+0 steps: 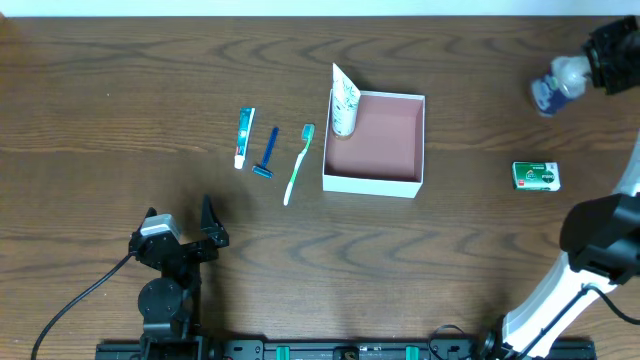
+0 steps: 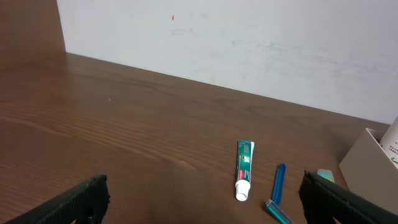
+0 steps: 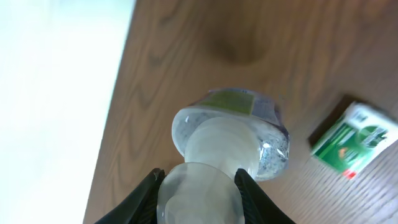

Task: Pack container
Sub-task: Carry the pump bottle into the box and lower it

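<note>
Holding clear bottle (image 1: 556,88) by its cap, right jaws clamped | left jaws apart, idle | step: transport | next: carry over container (image 1: 372,183), avoiding leaning tube (image 1: 344,100)

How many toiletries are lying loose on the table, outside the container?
4: the toothpaste tube, blue razor and toothbrush side by side left of the container, and the soap box to its right. Not counted: the bottle in the right gripper.
</note>
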### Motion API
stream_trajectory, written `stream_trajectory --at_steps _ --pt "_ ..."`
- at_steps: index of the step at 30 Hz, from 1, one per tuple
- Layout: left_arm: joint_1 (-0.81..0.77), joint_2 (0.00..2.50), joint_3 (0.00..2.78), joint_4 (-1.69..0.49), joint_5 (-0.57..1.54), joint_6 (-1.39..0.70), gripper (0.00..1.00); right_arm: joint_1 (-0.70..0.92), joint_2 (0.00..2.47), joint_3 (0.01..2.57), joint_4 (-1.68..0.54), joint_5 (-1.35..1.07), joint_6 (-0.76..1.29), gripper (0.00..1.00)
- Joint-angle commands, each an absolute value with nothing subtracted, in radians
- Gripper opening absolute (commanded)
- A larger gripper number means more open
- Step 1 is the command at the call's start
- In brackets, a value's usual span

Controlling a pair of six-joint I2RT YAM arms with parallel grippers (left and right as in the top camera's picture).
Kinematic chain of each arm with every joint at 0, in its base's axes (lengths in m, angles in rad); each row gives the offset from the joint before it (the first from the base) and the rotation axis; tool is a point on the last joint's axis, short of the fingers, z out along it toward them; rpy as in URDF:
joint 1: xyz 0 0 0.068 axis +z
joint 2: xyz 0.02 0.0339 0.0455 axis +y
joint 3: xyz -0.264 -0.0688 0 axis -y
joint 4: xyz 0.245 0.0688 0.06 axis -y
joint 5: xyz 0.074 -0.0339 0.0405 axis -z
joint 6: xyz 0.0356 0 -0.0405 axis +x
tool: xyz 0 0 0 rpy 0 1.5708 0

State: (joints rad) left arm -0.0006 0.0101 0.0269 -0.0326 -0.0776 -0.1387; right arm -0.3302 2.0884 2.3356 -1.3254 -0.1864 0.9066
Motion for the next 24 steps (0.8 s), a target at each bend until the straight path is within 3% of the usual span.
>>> stream_trajectory --at_steps 1,15,24 --pt "0.004 0.004 0.004 -0.066 -0.086 -0.144 0.98 -0.240 2.086 2.407 -1.340 -0.223 0.891 0.25" --pt "0.004 0.004 0.004 -0.067 -0.086 -0.144 0.98 0.066 2.087 2.412 -1.291 -0.230 0.960 0.26" --pt "0.004 0.004 0.004 -0.067 -0.086 -0.144 0.98 0.207 2.087 2.412 -1.275 -0.095 1.010 0.28"
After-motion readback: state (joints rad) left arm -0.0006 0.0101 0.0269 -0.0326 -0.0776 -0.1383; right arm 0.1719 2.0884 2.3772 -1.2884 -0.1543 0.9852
